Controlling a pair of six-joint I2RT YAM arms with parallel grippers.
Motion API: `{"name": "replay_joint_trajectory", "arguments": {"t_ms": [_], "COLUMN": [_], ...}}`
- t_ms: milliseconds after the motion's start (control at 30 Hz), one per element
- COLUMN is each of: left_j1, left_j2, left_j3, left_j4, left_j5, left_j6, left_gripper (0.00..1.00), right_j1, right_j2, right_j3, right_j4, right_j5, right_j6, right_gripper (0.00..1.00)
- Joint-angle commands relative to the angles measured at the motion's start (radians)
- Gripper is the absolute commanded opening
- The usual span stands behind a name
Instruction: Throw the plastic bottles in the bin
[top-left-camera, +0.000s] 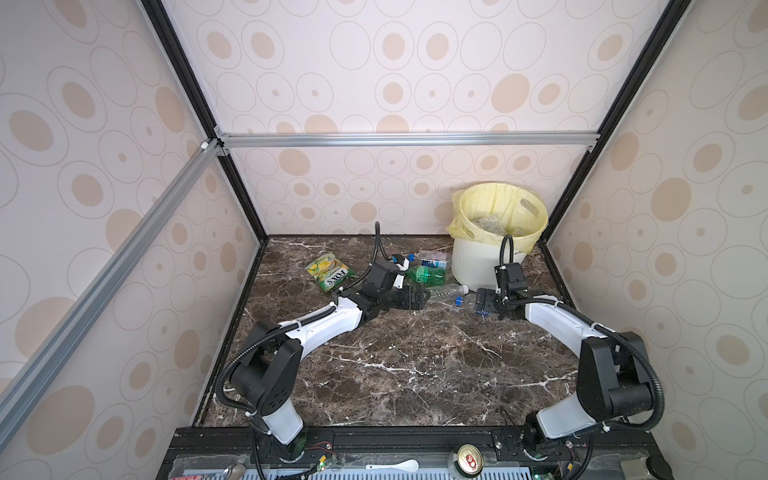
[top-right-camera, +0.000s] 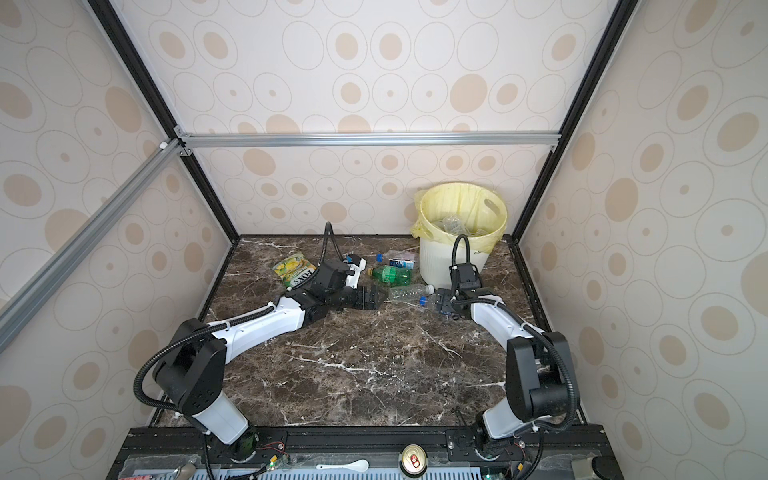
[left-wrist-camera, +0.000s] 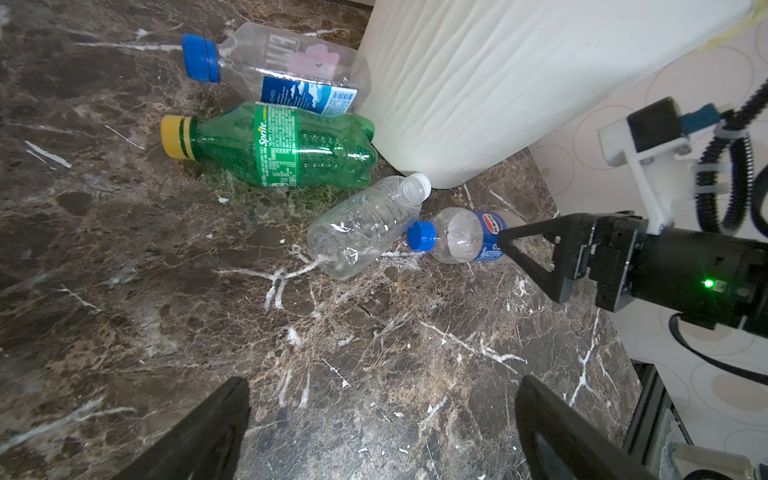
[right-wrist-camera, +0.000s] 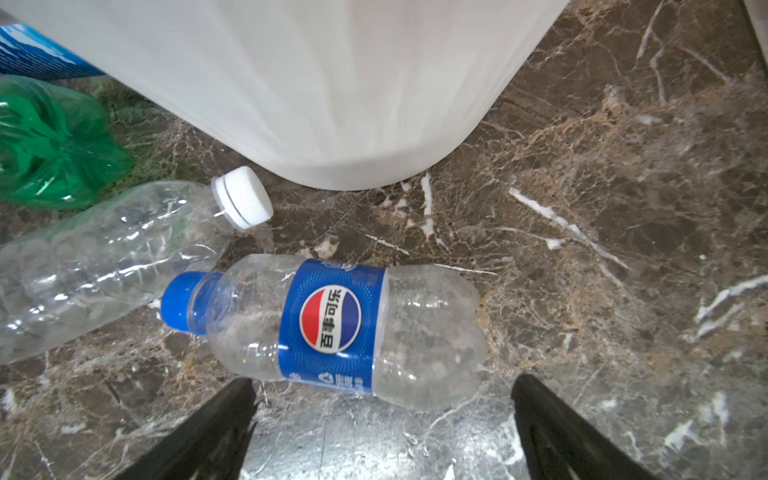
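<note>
Right gripper (right-wrist-camera: 382, 384): jaws spread wide, nothing between them. Pepsi bottle (right-wrist-camera: 332, 324) lies on its side on the table (right-wrist-camera: 623, 208), crosswise just beyond the fingertips (right-wrist-camera: 232, 399), label up. Its body spans most of the gap between the two fingers but sits ahead of them. Contact: cannot tell from the right wrist view. In the left wrist view one right finger overlaps the bottle's label end. In both top views the right gripper (top-left-camera: 484, 302) covers the bottle's base end and only the blue-capped neck (top-left-camera: 459, 300) shows, pointing toward the left arm. Left gripper (left-wrist-camera: 382, 386): jaws likewise apart and empty, over bare table. Clear bottle (left-wrist-camera: 361, 228) lies ahead of it, base nearest, well clear of the fingertips, white cap near the foot of the bin (left-wrist-camera: 478, 83). The Pepsi cap lies just beside the clear bottle's side. Sprite bottle (left-wrist-camera: 282, 145) lies on its side farther out, yellow cap away from the bin, base close against the bin wall. Blue-cap bottle (left-wrist-camera: 291, 66), with a blue-and-white label, lies beyond it, also base toward the bin. The bin (top-left-camera: 478, 262) stands in the far right corner, yellow liner folded over its rim, several clear bottles (top-left-camera: 490, 224) inside. Packet (top-left-camera: 330, 272) lies flat on the far left of the table, beside the left arm.
</note>
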Motion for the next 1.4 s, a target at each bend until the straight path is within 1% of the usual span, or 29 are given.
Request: {"name": "replay_joint_trajectory", "arguments": {"t_ms": [0,267,600,933,1000,1133,1367], "left_j1": [-0.003,-0.003,-0.002,0.002,0.006,0.034,0.078], "left_j2": [0.014,0.029,0.037,0.007,-0.008,-0.052,-0.125], "left_j3": [0.003,0.005,0.012,-0.022,-0.037,-0.091,-0.167], "left_j4": [0.008,0.013,0.013,0.015,0.017,0.043,0.047], "left_j5": [0.002,0.003,0.002,-0.008,-0.013,0.002,-0.009], "left_j6": [0.0,0.005,0.01,0.007,0.005,-0.016,-0.022], "left_gripper": [0.99,0.99,0.99,0.99,0.99,0.99,0.99], "right_j1": [-0.004,-0.005,0.012,0.113,0.153,0.207,0.324], "right_j2": [0.031,0.061,0.076,0.114,0.125,0.16,0.244], "right_j3": [0.027,0.014,-0.007,0.027,0.039,0.081,0.177], "right_j4": [0.025,0.066,0.079,0.069,0.07,0.066,0.047], "right_j5": [0.01,-0.083,-0.129,-0.099,-0.099,-0.087,-0.08], "right_j6": [-0.01,-0.029,-0.008,0.03,0.041,0.057,0.091], "right_gripper": [1.0,1.0,0.98,0.98,0.98,0.98,0.97]}}
